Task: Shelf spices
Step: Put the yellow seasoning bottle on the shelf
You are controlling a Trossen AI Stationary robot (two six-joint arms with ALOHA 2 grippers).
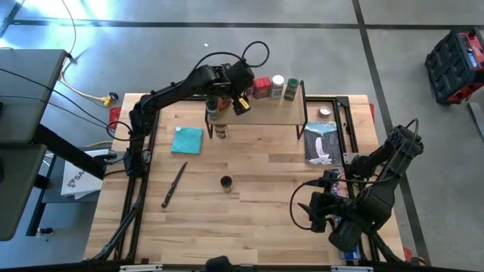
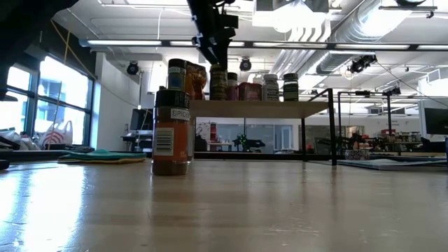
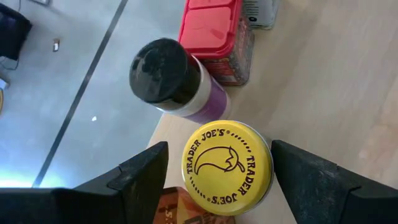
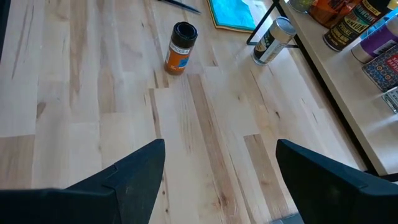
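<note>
The shelf [image 1: 265, 110] stands at the table's far middle. On it are a red tin [image 3: 214, 31], a black-lidded purple jar [image 3: 168, 74], a yellow-lidded jar [image 3: 227, 167], an orange packet [image 3: 177, 210], and white-topped [image 1: 277, 86] and green-topped [image 1: 292, 89] jars. My left gripper [image 3: 224, 177] hangs open over the shelf's left part, a finger on each side of the yellow lid without touching it. An orange jar with a dark top [image 4: 180, 46] and a silver-topped jar [image 4: 272, 40] stand on the table. My right gripper [image 4: 221, 180] waits open above the table's near right.
A teal cloth [image 1: 187, 140] and a dark knife [image 1: 174, 185] lie on the left half of the table. A flat dark grey packet lies right of the shelf, with a small round tin [image 1: 325, 112] beyond it. Bare wood spans the near middle.
</note>
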